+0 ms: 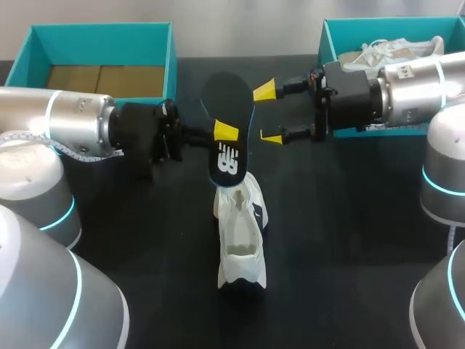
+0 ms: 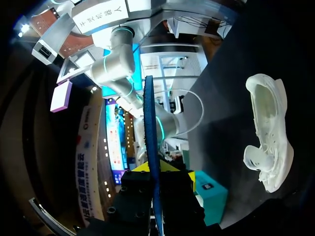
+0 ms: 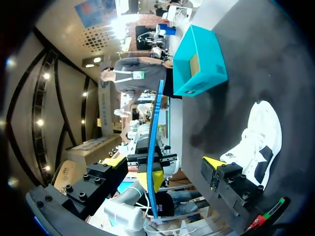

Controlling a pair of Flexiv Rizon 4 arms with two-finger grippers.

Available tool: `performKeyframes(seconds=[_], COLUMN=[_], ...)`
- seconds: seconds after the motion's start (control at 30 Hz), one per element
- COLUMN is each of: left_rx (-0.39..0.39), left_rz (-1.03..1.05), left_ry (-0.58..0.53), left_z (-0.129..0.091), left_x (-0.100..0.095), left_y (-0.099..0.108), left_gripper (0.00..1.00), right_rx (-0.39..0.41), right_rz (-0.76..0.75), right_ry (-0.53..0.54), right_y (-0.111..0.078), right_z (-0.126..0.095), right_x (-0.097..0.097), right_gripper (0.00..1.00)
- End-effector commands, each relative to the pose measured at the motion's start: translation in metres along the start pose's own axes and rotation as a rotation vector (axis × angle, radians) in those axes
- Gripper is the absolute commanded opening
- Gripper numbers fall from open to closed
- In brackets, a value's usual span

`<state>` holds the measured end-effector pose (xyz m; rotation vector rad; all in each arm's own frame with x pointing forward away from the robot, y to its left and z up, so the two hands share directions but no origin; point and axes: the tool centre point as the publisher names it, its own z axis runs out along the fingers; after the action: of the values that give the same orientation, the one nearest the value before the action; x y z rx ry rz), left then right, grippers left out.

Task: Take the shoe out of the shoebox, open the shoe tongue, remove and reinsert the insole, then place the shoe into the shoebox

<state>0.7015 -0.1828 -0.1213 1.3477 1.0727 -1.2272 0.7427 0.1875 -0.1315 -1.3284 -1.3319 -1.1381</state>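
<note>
1. The left gripper (image 1: 224, 134), reaching in from the left of the head view, is clamped on a dark insole (image 1: 225, 123) and holds it up above the table (image 1: 349, 218), just left of centre.
2. The insole's lower end carries a white logo. I cannot make out any other writing on it.
3. In the left wrist view the insole stands edge-on between the yellow tips, showing a blue rim.
4. The right gripper (image 1: 267, 114) comes in from the upper right with its fingers spread wide and nothing in them. Its tips sit just beside the insole's right edge, and I cannot tell if they touch it.
5. The white shoe (image 1: 241, 233) lies on the table below the insole at lower centre. Its opening faces up and it has dark patches on the side.
6. An open teal shoebox (image 1: 102, 29) sits at upper left with only its brown floor showing.
7. A second teal box (image 1: 378, 23) at upper right holds another pale shoe (image 1: 392, 49).
</note>
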Motion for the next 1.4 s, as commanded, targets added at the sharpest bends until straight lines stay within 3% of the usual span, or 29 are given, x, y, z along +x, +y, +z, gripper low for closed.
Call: performKeyframes(seconds=[0.03, 0.17, 0.2, 0.27, 0.37, 0.43, 0.63, 0.77, 0.97, 1.13, 1.4], left_rx=[0.007, 0.012, 0.013, 0.014, 0.013, 0.013, 0.002, -0.008, -0.025, -0.034, -0.042], left_rz=[-0.001, -0.005, -0.007, -0.003, 0.005, 0.011, 0.043, 0.046, 0.048, 0.049, 0.05], left_ry=[-0.001, 0.014, 0.014, 0.012, 0.01, 0.009, 0.027, 0.028, 0.028, 0.031, 0.031], left_z=[0.009, 0.013, 0.013, 0.013, 0.014, 0.015, 0.018, 0.018, 0.019, 0.019, 0.02], left_x=[0.005, 0.012, 0.013, 0.015, 0.019, 0.02, 0.022, 0.023, 0.025, 0.027, 0.029], left_y=[0.005, 0.008, 0.008, 0.008, 0.008, 0.008, 0.011, 0.013, 0.015, 0.015, 0.017], left_gripper=[0.0, 0.0, 0.0, 0.0, 0.0, 0.0, 0.0, 0.0, 0.0, 0.0, 0.0], right_rx=[0.002, 0.014, 0.016, 0.026, 0.04, 0.043, 0.053, 0.055, 0.054, 0.048, 0.048], right_rz=[0.0, 0.002, 0.002, 0.005, 0.017, 0.021, 0.03, 0.03, 0.027, 0.027, 0.029], right_ry=[0.003, -0.003, -0.003, -0.003, -0.022, -0.025, -0.029, -0.03, -0.031, -0.027, -0.025], right_y=[0.0, -0.001, -0.002, -0.002, -0.003, -0.003, -0.005, -0.006, -0.007, -0.007, -0.005], right_z=[0.007, 0.01, 0.011, 0.014, 0.017, 0.018, 0.019, 0.021, 0.022, 0.022, 0.028], right_x=[-0.001, -0.002, -0.002, -0.002, -0.004, -0.004, -0.004, -0.004, -0.004, -0.004, -0.004], right_gripper=[1.0, 1.0, 0.96, 0.74, 0.64, 0.49, 0.46, 0.37, 0.31, 0.33, 0.22])
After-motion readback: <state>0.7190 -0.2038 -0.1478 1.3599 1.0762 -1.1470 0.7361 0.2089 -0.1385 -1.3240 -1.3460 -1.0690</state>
